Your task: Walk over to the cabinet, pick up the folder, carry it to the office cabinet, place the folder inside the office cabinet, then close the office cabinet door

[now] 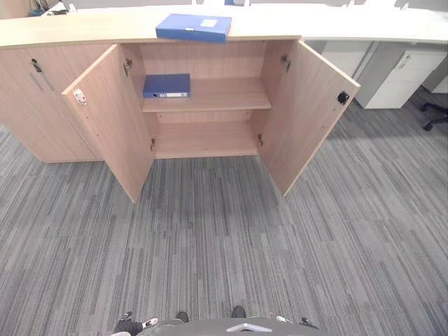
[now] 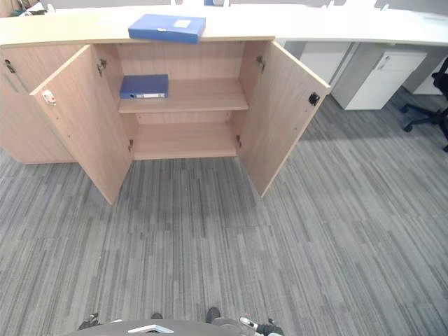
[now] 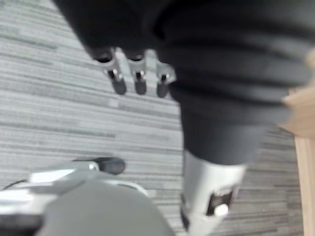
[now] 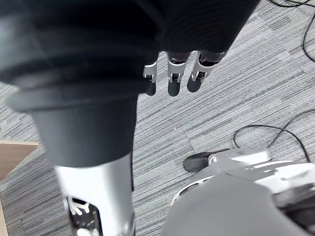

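A blue, flat, box-shaped plastic folder with a white label (image 1: 194, 26) lies flat on the pale wooden top (image 1: 84, 31) of a low light-wood cabinet (image 1: 210, 59), close to the top's front edge and above the open compartment. It looks stiff and boxy, so it should keep its shape when lifted; its smooth cover may be slippery, and its weight depends on contents that cannot be seen. A likely hold is at its 2 short ends, 1 hand on each, or by the front edge with the thumb on top. A 2nd blue folder with a white spine label (image 1: 166, 85) lies on the left part of the cabinet's upper shelf (image 1: 224, 94). Both doors stand wide open — the left door (image 1: 112, 119) and the right door (image 1: 304, 115) — with a bare lower shelf beneath. Grey striped carpet (image 1: 224, 245) stretches between the cabinet and the robot, which stands well apart from it. The left hand (image 3: 139, 78) and right hand (image 4: 177, 78) hang over the carpet, fingers loosely extended, holding nothing. White drawer units (image 1: 392, 77) and a black office chair (image 2: 430, 105) stand to the right.
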Robot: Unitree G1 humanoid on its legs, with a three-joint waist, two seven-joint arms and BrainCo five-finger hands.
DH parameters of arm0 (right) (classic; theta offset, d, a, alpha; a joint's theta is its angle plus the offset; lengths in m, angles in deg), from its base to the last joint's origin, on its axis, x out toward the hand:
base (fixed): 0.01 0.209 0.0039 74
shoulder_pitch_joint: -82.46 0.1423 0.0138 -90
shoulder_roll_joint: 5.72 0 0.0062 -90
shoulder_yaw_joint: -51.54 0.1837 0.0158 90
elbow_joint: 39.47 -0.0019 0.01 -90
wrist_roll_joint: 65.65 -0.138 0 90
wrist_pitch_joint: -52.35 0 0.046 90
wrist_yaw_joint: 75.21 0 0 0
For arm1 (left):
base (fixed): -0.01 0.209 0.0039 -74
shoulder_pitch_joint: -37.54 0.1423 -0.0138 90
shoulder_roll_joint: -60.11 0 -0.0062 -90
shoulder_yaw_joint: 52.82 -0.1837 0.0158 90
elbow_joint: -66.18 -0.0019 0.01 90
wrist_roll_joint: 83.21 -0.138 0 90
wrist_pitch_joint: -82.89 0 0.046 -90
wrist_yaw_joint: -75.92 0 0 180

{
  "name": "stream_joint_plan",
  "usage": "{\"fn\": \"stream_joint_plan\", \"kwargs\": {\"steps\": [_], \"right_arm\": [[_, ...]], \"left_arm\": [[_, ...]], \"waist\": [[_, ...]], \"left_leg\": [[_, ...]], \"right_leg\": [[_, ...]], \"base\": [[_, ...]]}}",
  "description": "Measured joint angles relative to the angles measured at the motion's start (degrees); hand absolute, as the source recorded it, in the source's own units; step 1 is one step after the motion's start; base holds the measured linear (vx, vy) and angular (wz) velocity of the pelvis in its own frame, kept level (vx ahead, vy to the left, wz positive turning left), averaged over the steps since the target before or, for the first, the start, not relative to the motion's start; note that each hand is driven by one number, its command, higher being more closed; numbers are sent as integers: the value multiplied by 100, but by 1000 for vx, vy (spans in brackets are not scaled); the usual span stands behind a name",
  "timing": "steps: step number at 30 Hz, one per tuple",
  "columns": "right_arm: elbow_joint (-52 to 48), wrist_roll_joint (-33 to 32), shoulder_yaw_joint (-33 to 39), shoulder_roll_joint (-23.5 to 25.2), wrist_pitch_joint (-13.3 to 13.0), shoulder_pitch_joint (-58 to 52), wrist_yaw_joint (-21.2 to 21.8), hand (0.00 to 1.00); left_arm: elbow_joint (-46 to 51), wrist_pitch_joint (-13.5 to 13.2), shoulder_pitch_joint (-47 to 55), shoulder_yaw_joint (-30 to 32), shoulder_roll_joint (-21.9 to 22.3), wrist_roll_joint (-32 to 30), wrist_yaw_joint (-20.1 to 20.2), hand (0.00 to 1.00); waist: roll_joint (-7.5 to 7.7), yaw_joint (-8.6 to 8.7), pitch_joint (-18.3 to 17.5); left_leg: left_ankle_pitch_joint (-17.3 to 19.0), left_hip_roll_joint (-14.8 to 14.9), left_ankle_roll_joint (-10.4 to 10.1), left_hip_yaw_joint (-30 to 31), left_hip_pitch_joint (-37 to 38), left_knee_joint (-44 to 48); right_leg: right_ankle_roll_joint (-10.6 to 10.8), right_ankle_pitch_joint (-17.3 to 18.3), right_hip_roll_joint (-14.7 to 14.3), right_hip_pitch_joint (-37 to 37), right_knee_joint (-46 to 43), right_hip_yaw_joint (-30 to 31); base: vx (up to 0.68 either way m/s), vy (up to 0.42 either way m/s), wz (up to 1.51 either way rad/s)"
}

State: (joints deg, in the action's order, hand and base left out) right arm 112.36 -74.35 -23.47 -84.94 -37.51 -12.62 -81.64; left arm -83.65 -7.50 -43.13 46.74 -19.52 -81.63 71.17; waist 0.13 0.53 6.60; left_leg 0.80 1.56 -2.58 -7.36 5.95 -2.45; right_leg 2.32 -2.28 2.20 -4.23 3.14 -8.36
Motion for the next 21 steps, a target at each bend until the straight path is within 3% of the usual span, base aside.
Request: {"fn": "stream_joint_plan", "kwargs": {"steps": [21], "right_arm": [[-9,6,140,137,-38,332,3,0]], "left_arm": [[-38,-86,-130,-122,-1,-5,-3,0]], "waist": [[27,-48,87]], "left_leg": [[-96,-9,-3,-150,214,-234]], "right_leg": [[77,-48,5,-150,173,-10]], "base": [[-45,-6,-2]]}}
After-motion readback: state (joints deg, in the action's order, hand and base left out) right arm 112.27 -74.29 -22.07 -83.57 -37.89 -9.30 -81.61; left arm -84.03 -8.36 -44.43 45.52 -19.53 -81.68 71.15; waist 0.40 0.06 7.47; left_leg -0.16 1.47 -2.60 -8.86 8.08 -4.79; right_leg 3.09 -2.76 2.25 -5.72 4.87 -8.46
